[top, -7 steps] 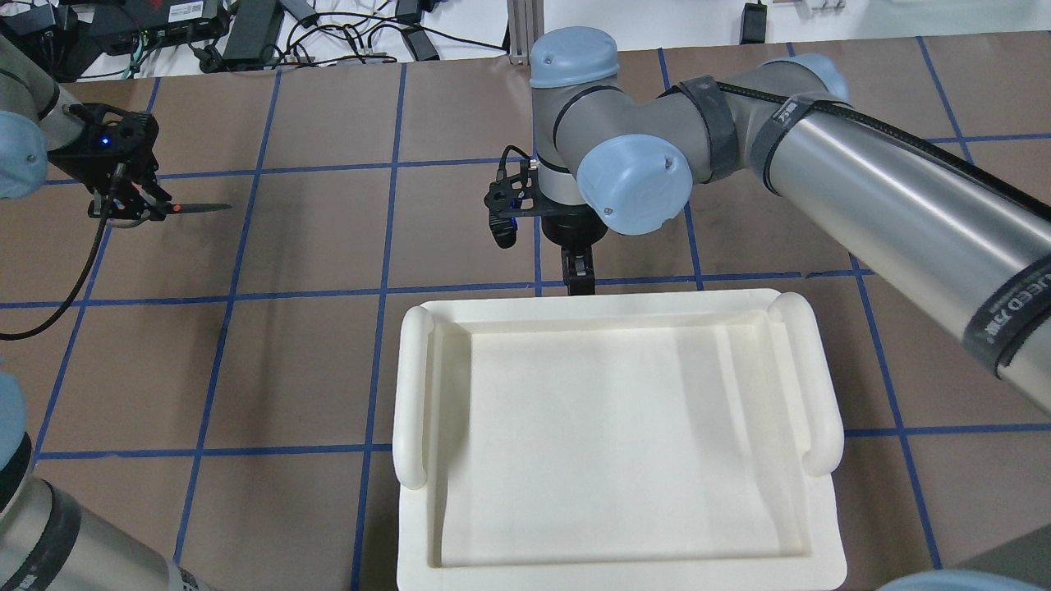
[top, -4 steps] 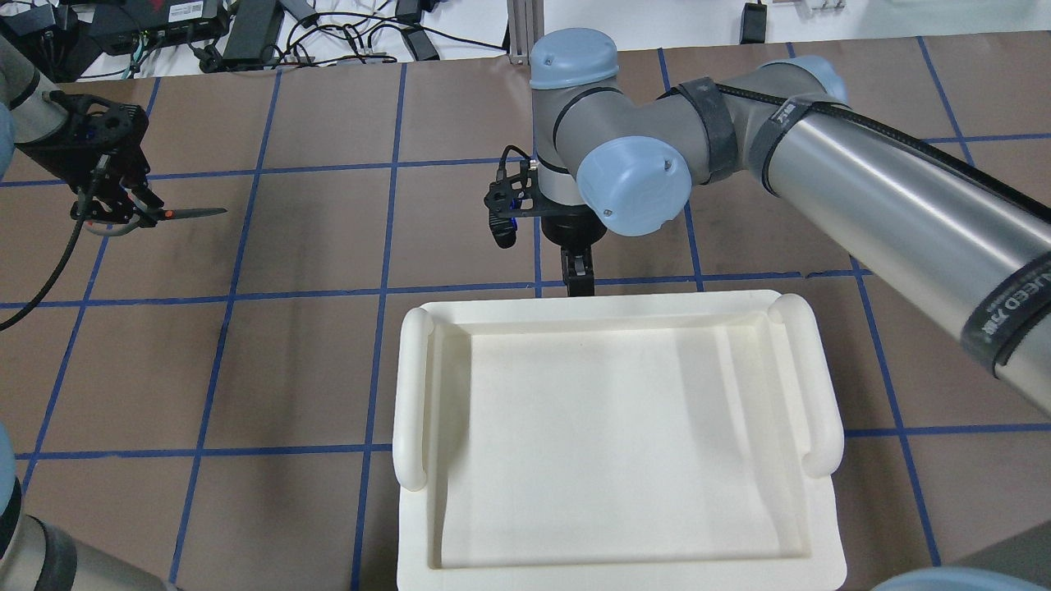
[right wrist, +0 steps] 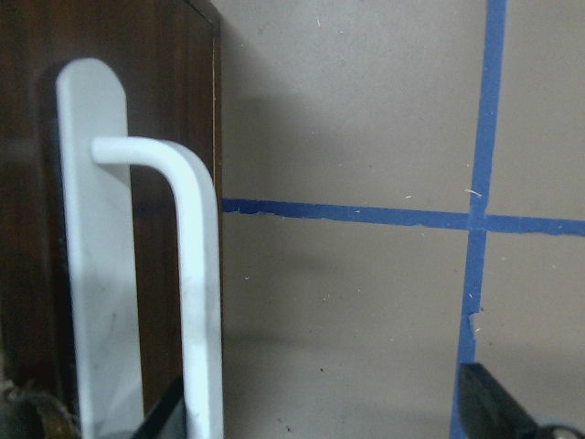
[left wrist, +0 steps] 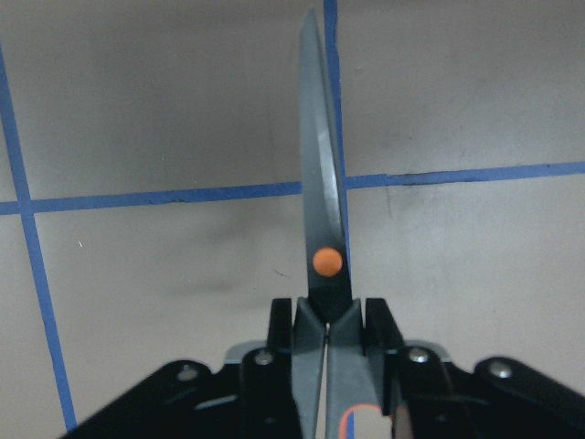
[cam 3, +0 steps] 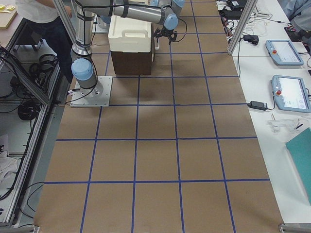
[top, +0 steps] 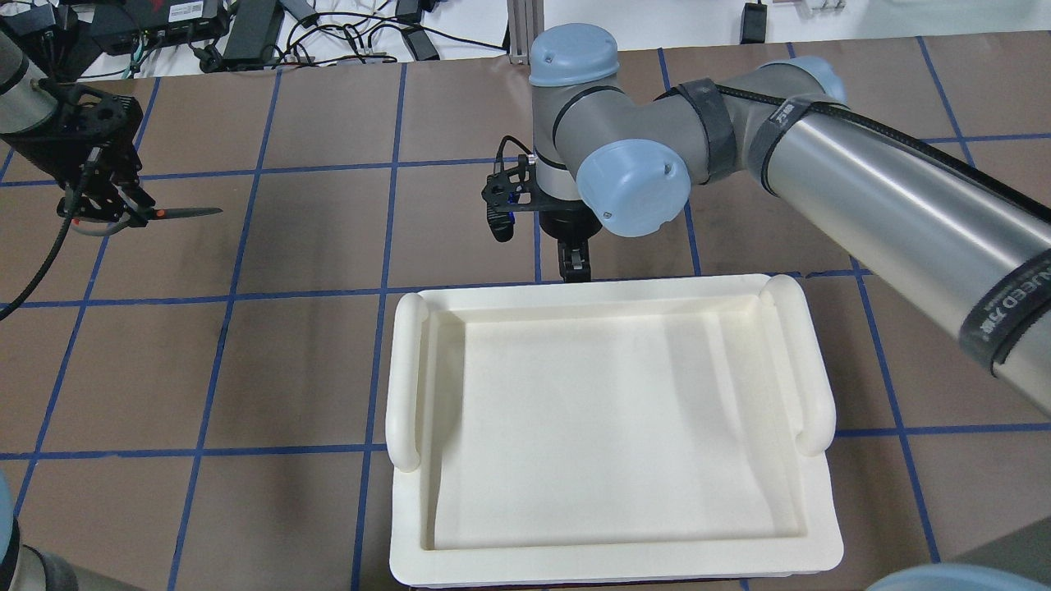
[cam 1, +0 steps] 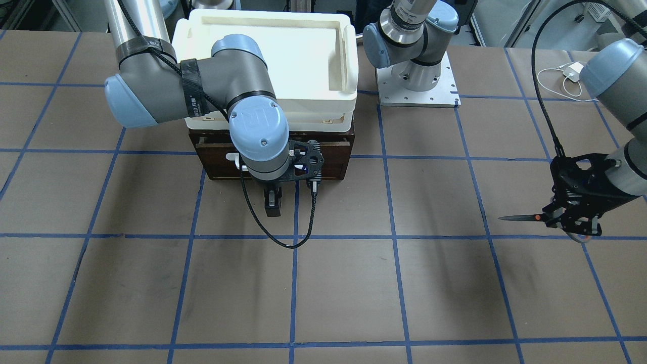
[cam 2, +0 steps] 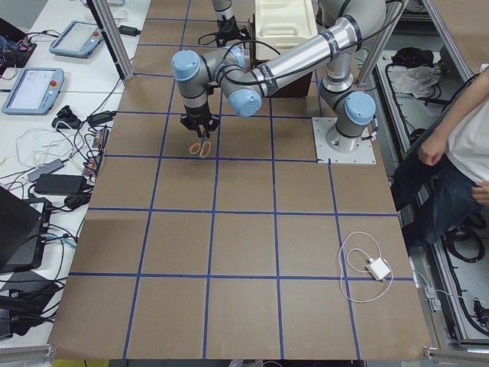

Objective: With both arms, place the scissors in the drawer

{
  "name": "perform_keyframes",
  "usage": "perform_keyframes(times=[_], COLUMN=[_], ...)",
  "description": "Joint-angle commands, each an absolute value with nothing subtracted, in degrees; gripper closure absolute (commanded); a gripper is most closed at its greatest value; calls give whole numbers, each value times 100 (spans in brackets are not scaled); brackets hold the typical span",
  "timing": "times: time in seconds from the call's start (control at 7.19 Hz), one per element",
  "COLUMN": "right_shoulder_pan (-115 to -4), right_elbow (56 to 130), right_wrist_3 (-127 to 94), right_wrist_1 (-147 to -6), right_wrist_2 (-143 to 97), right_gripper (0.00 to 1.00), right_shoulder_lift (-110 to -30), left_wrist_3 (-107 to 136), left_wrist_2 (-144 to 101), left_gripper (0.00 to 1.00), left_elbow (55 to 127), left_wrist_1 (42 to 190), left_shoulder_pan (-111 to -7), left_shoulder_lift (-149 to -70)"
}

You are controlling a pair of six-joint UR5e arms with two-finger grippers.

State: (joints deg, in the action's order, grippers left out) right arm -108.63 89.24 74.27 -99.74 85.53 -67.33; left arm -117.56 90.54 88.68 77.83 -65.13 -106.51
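Scissors (left wrist: 322,210) clamped in left gripper (left wrist: 327,315): fingers (left wrist: 279,329) pinched shut on the shanks just behind the orange pivot. Blades closed, roughly level, pointing toward the drawer (cam 1: 333,162) side. They're held over the middle part of the table (cam 1: 354,283), well apart from the drawer. Right gripper (right wrist: 329,416) sits in front of the drawer face with fingers (right wrist: 494,412) spread wide. White bar handle (right wrist: 196,274) is just beside one finger; can't tell if they touch. Cream tray (cam 1: 349,65) sits on top.

Brown table (cam 1: 455,303) crossed by blue tape (cam 1: 151,235); white benches (cam 3: 257,77) hold tablets (cam 3: 290,92), cables (top: 353,37).
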Motion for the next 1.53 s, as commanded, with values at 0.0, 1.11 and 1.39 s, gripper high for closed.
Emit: perform_keyframes(times=[0.0,1.11,1.39], right_shoulder_pan=[-10863,-10784,-10732], right_elbow=[8903,8650,8569], right_wrist_3=[7427,7418,7427], right_wrist_1=[-10081,-10670,-10679], right_wrist_2=[8543,8534,8552], right_gripper=[0,0,0], right_shoulder_lift=[-6732,-6574,-6513], left_wrist_3=[-11733,-11733,-11733], left_wrist_2=[9166,9246,9228], left_gripper=[100,100,100], left_elbow=[8868,8868,8877], left_wrist_1=[7778,7778,7787], left_shoulder_pan=[-6530,-6530,-6522], left_shoulder_lift=[-10617,-10608,-10635])
